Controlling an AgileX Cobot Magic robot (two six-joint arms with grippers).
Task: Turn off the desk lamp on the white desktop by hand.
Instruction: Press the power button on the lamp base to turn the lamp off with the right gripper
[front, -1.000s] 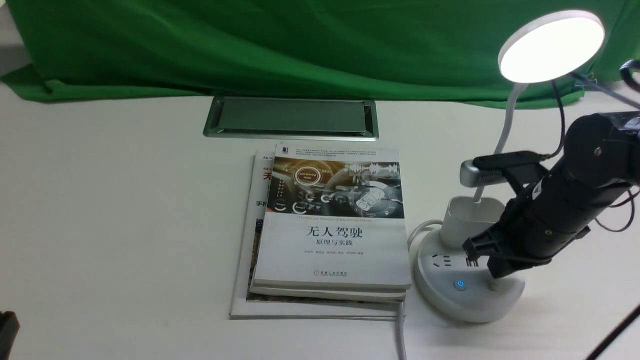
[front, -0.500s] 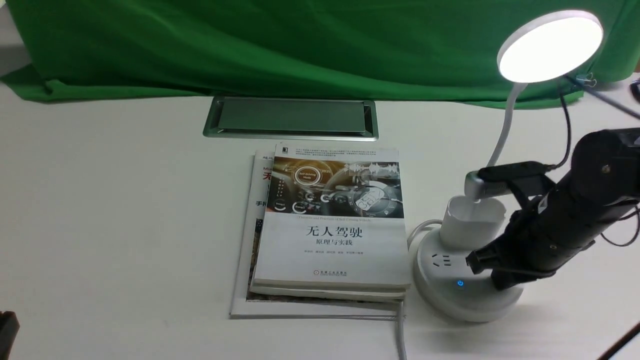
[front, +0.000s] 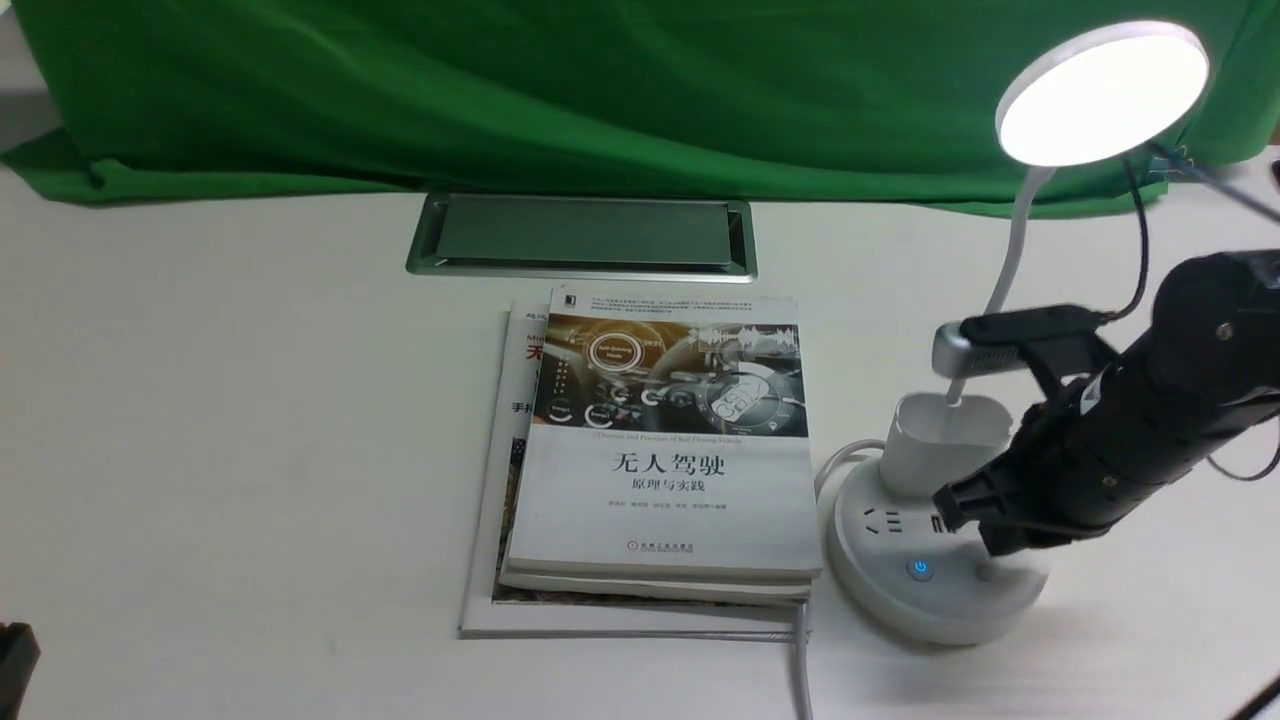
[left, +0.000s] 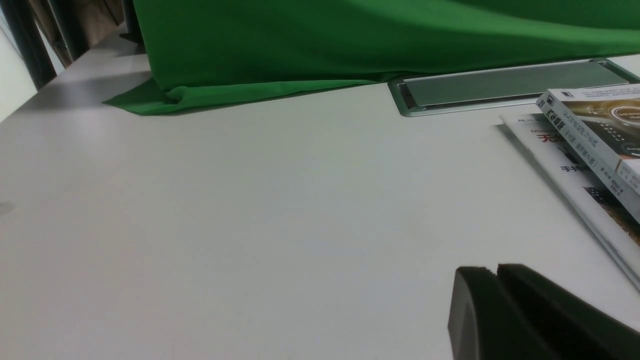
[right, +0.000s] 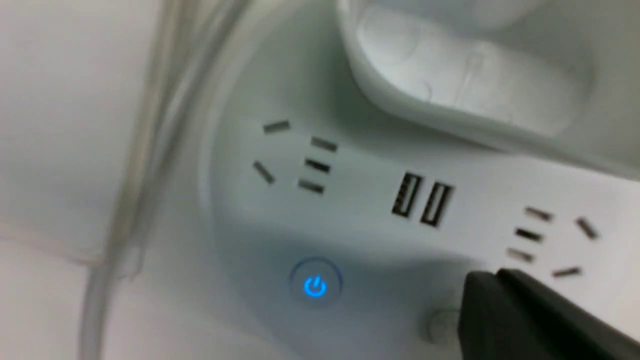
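The desk lamp stands at the right of the white desktop (front: 250, 450). Its disc head (front: 1100, 90) is lit. A thin neck (front: 1012, 250) runs down to the cup holder (front: 935, 440) on the round socket base (front: 900, 600). A blue-lit power button (front: 920, 568) glows on the base; it also shows in the right wrist view (right: 315, 286). My right gripper (front: 985, 540) is shut, its tip just above the base, partly covering a second round button (right: 440, 325). My left gripper (left: 492, 272) is shut and empty, low over bare desktop.
A stack of books (front: 660, 450) lies just left of the lamp base. The silver-framed cable hatch (front: 580, 235) sits behind them, before the green cloth (front: 600, 90). The lamp's white cable (front: 803, 660) runs off the front edge.
My right gripper dipped onto the base beside the blue button half a second ago and has since lifted slightly. The lamp head stays lit and the blue light stays on.
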